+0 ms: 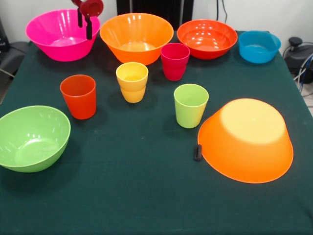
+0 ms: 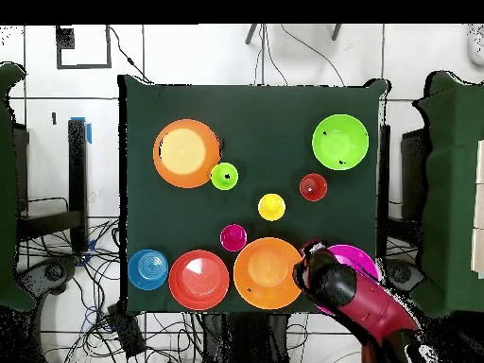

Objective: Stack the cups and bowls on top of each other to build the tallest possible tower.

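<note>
Nearest the front camera: lime green bowl [image 1: 32, 138], upright, mouth up, at one front corner of the surface [image 1: 146, 196]; large orange bowl [image 1: 246, 139] at the other, inverted, base up, slightly tilted, axis near vertical. Small black object [image 1: 197, 152] lies just beside its rim; what it is cannot be told.

Middle row, all upright, mouths up, long axes vertical, standing apart from one another: orange-red cup [image 1: 78, 96]; yellow cup [image 1: 132, 81], which looks like two nested; lime green cup [image 1: 190, 105]; crimson cup [image 1: 175, 60], also possibly nested.

Far row, all mouth up: pink bowl [image 1: 62, 34], second large orange bowl [image 1: 136, 37], red-orange bowl [image 1: 207, 38], small blue bowl [image 1: 259, 46].

Tool [image 1: 84, 25]: hangs over the pink bowl, above its inside, two dark fingers pointing down. They seem parted and pinch nothing, though the gap is hard to read.

Step in hand, as judged: the opening one. Nothing is stacked as a tower yet; the inverted orange bowl could serve as a base.

Next move calls for: lowering onto the pink bowl's rim, one finger inside the wall and one outside, pinching firmly, since the glossy flared side may slip.
</note>
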`<state>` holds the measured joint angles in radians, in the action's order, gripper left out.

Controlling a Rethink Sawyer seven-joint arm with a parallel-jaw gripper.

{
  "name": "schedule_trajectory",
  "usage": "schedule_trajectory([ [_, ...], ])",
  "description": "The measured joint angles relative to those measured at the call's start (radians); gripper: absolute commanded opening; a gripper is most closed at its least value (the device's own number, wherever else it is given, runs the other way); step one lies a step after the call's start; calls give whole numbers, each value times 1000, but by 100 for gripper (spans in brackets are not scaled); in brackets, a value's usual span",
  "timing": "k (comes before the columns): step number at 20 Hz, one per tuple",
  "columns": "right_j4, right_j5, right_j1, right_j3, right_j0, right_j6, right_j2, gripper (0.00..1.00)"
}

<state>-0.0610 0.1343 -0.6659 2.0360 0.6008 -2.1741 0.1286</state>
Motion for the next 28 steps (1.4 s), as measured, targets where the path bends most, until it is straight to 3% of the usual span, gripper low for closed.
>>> schedule_trajectory([
  [13,3,4,15,-32,0,0,-2,100],
  [28,4,4,140,-62,11,0,-13,100],
])
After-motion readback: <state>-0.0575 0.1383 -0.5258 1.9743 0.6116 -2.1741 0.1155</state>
